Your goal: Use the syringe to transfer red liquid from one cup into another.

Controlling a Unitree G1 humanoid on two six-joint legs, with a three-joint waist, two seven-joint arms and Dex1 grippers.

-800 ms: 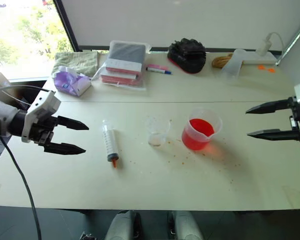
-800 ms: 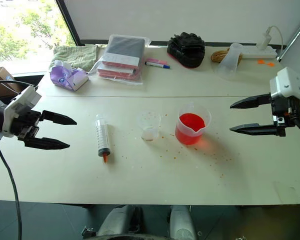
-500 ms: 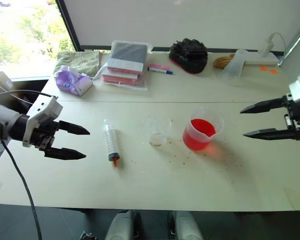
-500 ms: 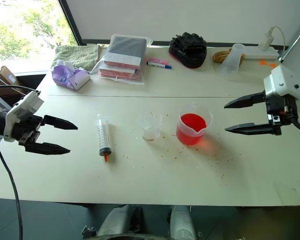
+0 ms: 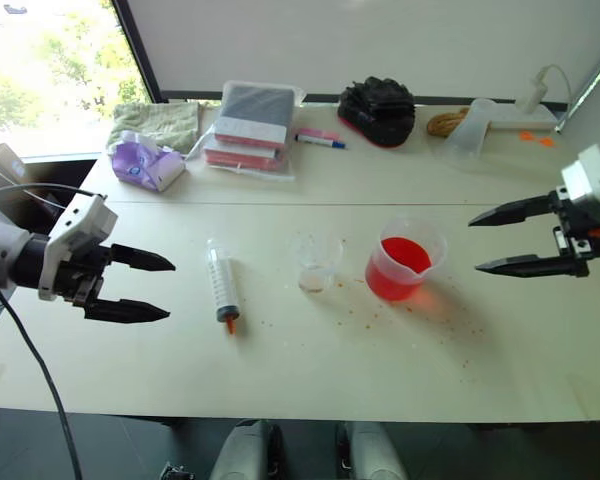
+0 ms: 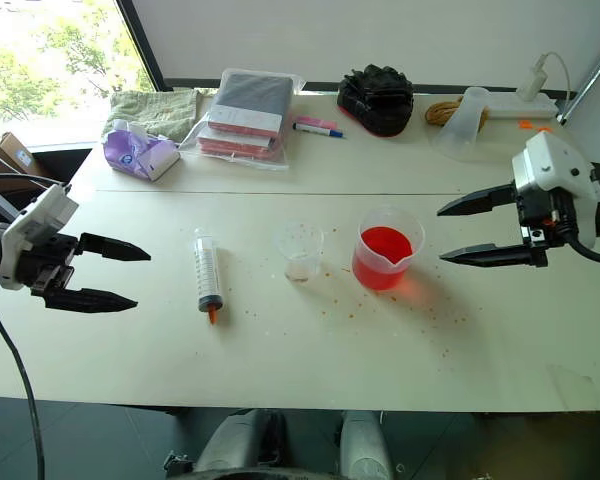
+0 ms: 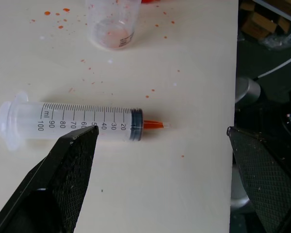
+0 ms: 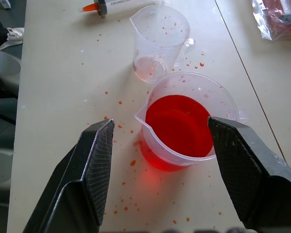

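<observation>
While nothing has been picked up yet, the syringe (image 5: 220,286) lies flat on the tabletop (image 5: 310,370), and I will use it as the spot from which to tell where everything else is. Its orange tip points to the near edge and its plunger end points away. It looks empty, so I think the first job is to pick it up. Just to the left of the syringe hangs the left hand (image 5: 160,287), with its two black fingers spread wide and nothing between them. It points at the syringe, so it seems ready to grab it. To the right of the syringe, a little farther back, stands the small clear cup (image 5: 315,262). It is almost empty, so it is likely where the liquid should go. Past that cup, still to the right, stands the big beaker (image 5: 404,260) with the red liquid (image 5: 400,256) in it. Small red drops dot the tabletop around both cups. Well to the right of the syringe, beyond the beaker, hangs the right hand (image 5: 476,244), also spread open and empty. It faces the beaker, maybe to hold it steady. Far behind the syringe lie a marker pen (image 5: 318,139), a bag of flat packs (image 5: 248,128) and a purple tissue pack (image 5: 143,162).
</observation>
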